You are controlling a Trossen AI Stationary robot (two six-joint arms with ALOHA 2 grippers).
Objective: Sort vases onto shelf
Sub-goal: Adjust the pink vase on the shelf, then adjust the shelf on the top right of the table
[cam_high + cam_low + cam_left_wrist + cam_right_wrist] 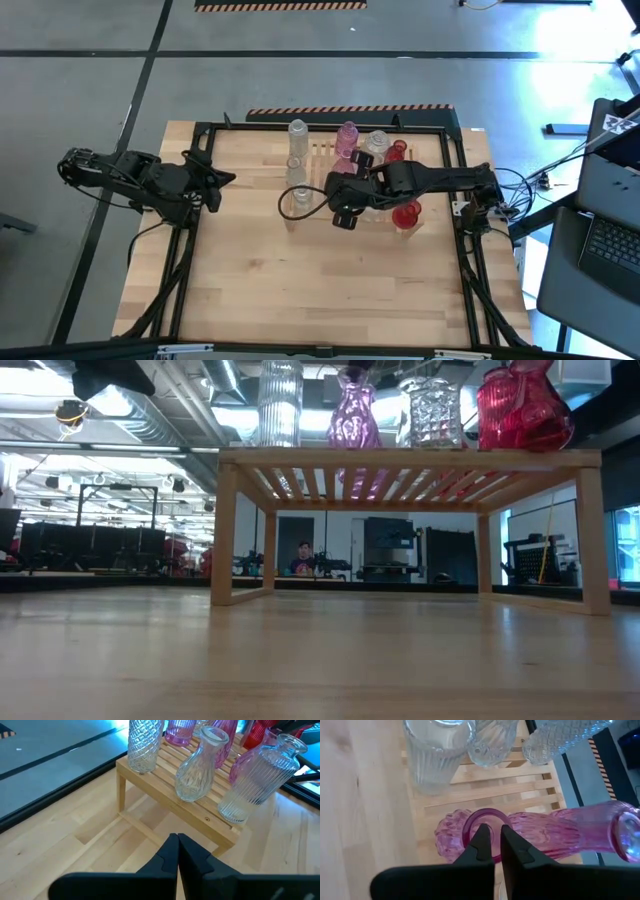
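The light wooden shelf stands at the table's far middle, with several glass vases upright on its slats. Among them are clear ones, pink ones and red ones. My right gripper is shut. It hangs over the shelf's near side, its tips in front of the round mouth of a squat pink vase. A taller pink vase stands next to that one. My left gripper is shut and holds nothing. It waits high at the table's left edge, pointing at the shelf. My right gripper comes slanting down from the table's right side. Its shut fingertips show inside the ring of the squat pink vase's mouth. I cannot tell whether they touch the rim. The vase stands upright on the shelf's slats.
In the low view the shelf's top carries a clear ribbed vase, a pink one, a cut-glass one and a red one. Bare plank tabletop lies on the near side. A black frame edges the table.
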